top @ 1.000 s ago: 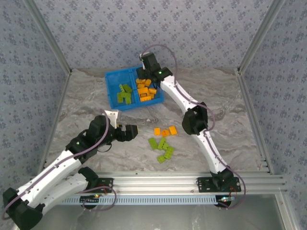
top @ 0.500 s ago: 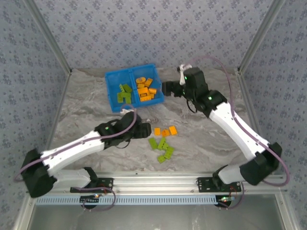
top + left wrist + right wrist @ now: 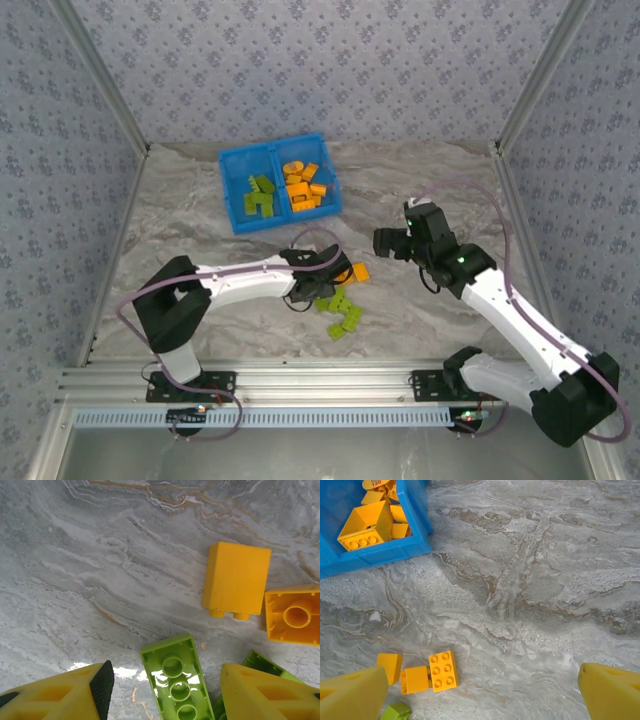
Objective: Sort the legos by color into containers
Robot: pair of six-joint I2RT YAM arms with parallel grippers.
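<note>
The blue tray [image 3: 237, 170] sits at the back of the table, lime green legos [image 3: 258, 197] in its left compartment and orange legos [image 3: 303, 185] in its right one. Loose bricks lie mid-table: three orange ones [image 3: 359, 271] and a green cluster [image 3: 343, 312]. My left gripper [image 3: 325, 283] hangs low over this pile, open. In the left wrist view it [image 3: 167, 690] straddles an upside-down green brick [image 3: 179, 677], with two orange bricks [image 3: 235, 580] beyond. My right gripper [image 3: 385, 243] is open above bare table, right of the pile; in its wrist view [image 3: 482, 700] nothing lies between the fingers.
The right wrist view takes in the tray's near corner [image 3: 380, 552], three loose orange bricks [image 3: 442, 670] and a green one [image 3: 396, 711] at the lower left. Patterned walls and metal rails [image 3: 330, 380] bound the marbled table. Open table lies to the right and far left.
My right arm has pulled back from the tray's orange compartment to mid-right of the table. My left arm has reached rightward and now hangs over the loose pile.
</note>
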